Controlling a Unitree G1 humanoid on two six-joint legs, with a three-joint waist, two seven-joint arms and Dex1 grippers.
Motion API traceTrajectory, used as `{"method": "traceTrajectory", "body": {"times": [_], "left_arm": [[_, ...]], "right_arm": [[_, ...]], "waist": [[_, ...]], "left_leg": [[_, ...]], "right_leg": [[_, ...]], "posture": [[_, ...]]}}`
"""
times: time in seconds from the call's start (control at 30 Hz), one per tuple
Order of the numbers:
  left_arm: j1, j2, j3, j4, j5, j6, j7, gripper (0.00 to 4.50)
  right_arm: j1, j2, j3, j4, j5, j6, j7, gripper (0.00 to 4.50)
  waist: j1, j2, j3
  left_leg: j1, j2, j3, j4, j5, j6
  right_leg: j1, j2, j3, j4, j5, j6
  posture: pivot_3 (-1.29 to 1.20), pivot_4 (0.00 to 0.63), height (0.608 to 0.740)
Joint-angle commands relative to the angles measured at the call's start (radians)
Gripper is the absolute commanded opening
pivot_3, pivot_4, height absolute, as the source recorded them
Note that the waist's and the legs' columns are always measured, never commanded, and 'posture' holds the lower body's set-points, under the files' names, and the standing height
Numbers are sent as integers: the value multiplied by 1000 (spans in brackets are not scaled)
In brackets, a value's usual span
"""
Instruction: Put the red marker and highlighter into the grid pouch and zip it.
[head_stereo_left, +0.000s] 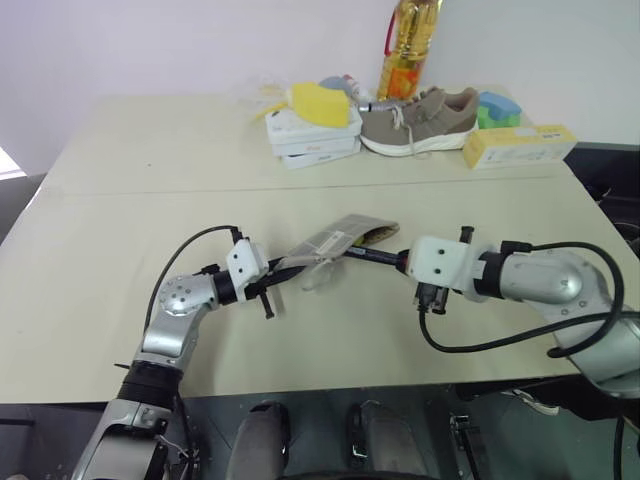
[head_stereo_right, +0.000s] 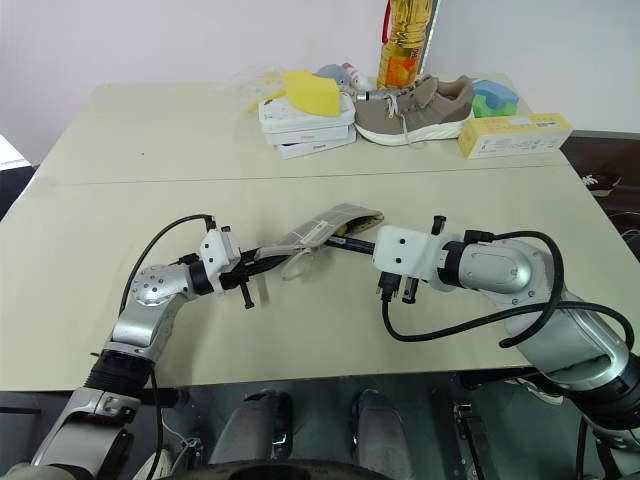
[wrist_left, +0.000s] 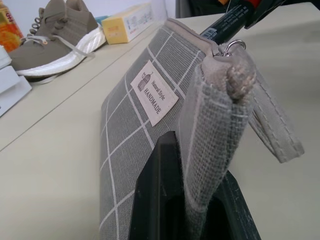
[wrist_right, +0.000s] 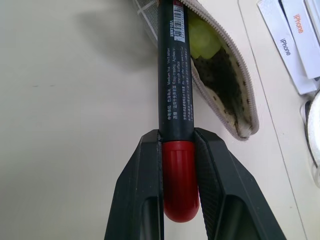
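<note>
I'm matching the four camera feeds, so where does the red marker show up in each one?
Left eye view: the red marker lies mid-table, between the grid pouch and the right gripper.
Right eye view: at centre, same spot.
Left wrist view: top right, behind the pouch.
Right wrist view: centre, clamped.
Shared landmark: the pouch.

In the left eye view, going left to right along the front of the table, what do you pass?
Left gripper → grid pouch → red marker → right gripper.
</note>
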Motion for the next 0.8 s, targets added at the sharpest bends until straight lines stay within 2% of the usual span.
{"method": "traceTrajectory", "body": {"times": [0.03, 0.3, 0.53, 0.67, 0.8], "left_arm": [[-1, 7, -25, -73, -14, -19, -37, 0], [-5, 14, -67, -132, -22, -1, -87, 0], [2, 26, -68, -170, -24, 26, -85, 0], [3, 31, -60, -167, -19, 34, -74, 0], [-8, 16, -27, -112, 1, 26, -8, 0]], "right_arm": [[-47, 8, 39, -14, -41, -21, 18, 359], [-148, 86, 221, 17, -190, -54, 47, 359], [-157, 111, 251, 31, -252, -74, 89, 359], [-141, 130, 202, 17, -229, -47, 93, 2283], [-107, 208, 40, -45, -109, 49, 78, 4273]], "waist": [[-1, 0, 0], [0, 0, 0], [0, 0, 0], [0, 0, 0], [1, 0, 0]], "left_leg": [[0, 0, 0, 0, 0, 0], [0, 0, 0, 0, 0, 0], [0, 0, 0, 1, 0, 0], [0, 0, 1, 1, 0, 0], [0, 0, 1, 1, 0, 0]], "right_leg": [[0, 0, 0, 0, 0, 0], [0, 0, 0, 0, 0, 0], [0, 0, 0, 0, 0, 0], [0, 0, 0, 1, 0, 0], [0, 0, 0, 1, 0, 0]], "posture": [[0, 150, 740], [0, 150, 740], [0, 150, 740], [0, 150, 740], [0, 150, 740]]}}
